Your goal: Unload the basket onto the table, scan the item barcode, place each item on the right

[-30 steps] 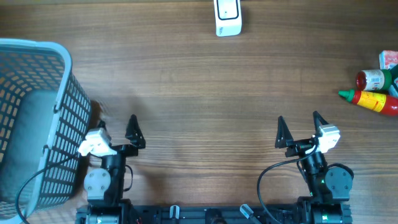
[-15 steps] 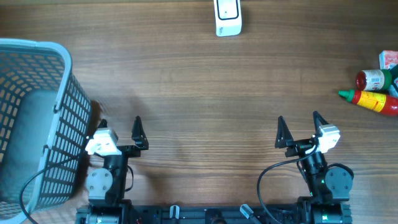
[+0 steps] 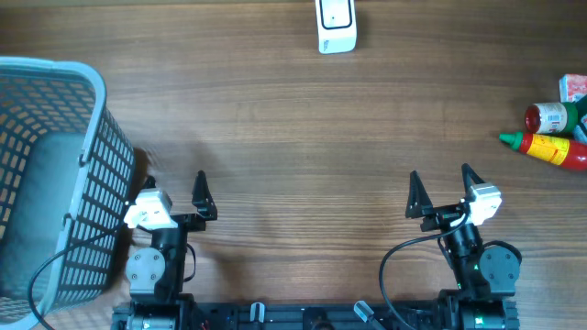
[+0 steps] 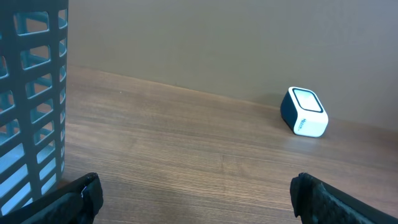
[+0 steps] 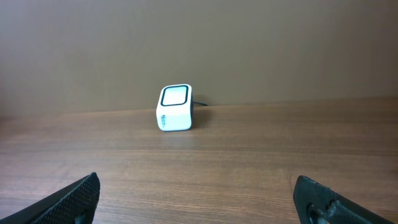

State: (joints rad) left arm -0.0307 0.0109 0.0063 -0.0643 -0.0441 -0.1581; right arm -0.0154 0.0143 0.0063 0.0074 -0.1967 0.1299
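Observation:
A white barcode scanner (image 3: 336, 26) stands at the far edge of the table, also seen as the scanner (image 4: 304, 112) in the left wrist view and the scanner (image 5: 175, 108) in the right wrist view. The items lie at the far right: a red sauce bottle with a yellow label (image 3: 548, 147), a second bottle with a red-and-white label (image 3: 550, 117) and a small pink box (image 3: 572, 87). My left gripper (image 3: 174, 181) (image 4: 196, 186) hangs open near the front left, holding nothing. My right gripper (image 3: 440, 176) (image 5: 196, 186) is open too, well short of the items.
A tall grey-blue mesh basket (image 3: 92, 87) fills the left side, right beside my left gripper; its wall (image 4: 31, 93) shows in the left wrist view. Bare wooden tabletop (image 3: 303, 137) lies between the grippers and the scanner.
My left gripper has turned slightly. The right arm and the items have not moved.

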